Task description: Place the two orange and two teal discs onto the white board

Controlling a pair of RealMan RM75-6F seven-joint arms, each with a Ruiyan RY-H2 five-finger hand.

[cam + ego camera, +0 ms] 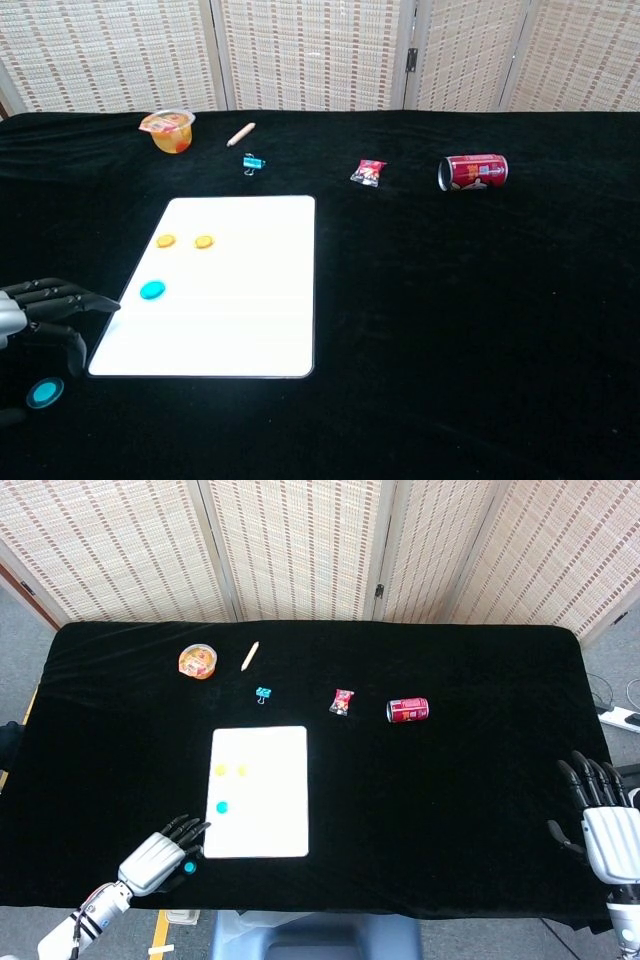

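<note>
A white board (272, 815) (240, 325) lies left of centre on the black table. On it sit two orange discs (220, 770) (241, 770) (166, 241) (204, 242) and one teal disc (221, 807) (152, 290). A second teal disc (189, 867) (44, 393) lies on the cloth off the board's near left corner. My left hand (155, 858) (45, 315) hovers right beside this loose disc, fingers spread and pointing at the board, holding nothing. My right hand (605, 825) rests open at the table's right edge, seen only in the head view.
Along the back of the table are an orange jelly cup (198, 661) (167, 130), a wooden stick (250, 656), a teal binder clip (263, 694) (253, 162), a red snack packet (342, 702) (368, 172) and a red can (408, 711) (474, 171) on its side.
</note>
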